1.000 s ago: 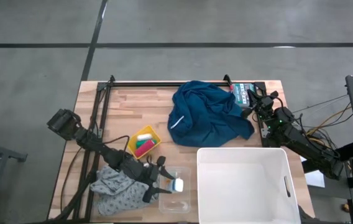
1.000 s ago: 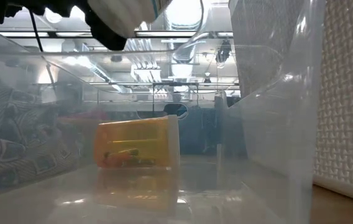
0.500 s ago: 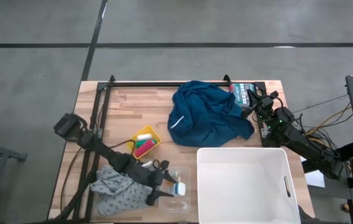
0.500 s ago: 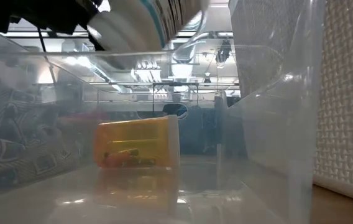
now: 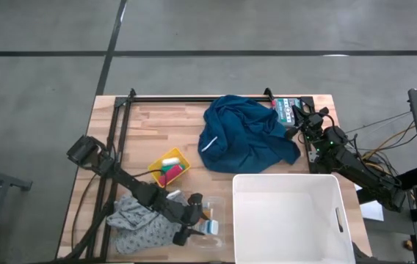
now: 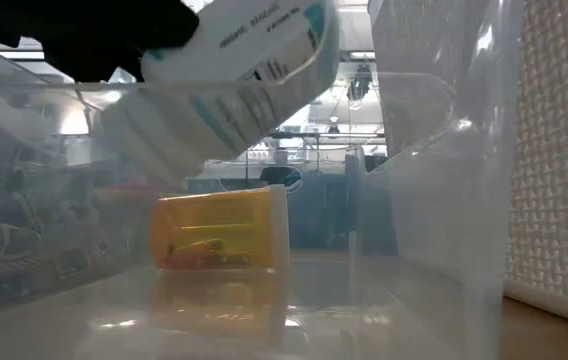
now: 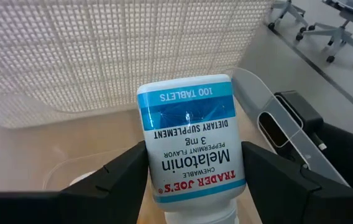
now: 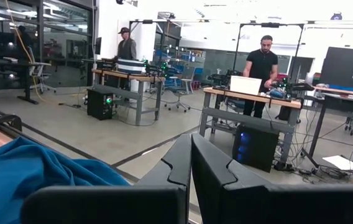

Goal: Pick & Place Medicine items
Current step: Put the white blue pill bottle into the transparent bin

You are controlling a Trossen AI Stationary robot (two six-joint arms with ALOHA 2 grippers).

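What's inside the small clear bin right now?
An amber pill bottle lies on its side on the clear bin's floor. The left hand holds a white melatonin bottle above it, just over the rim. The floor behind the amber bottle is hidden.

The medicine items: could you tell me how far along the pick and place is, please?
Done: the orange bottle already lies in the clear container. In hand: the left gripper holds the white melatonin bottle over it. Left: releasing it. The right gripper waits, shut, beside the blue cloth.
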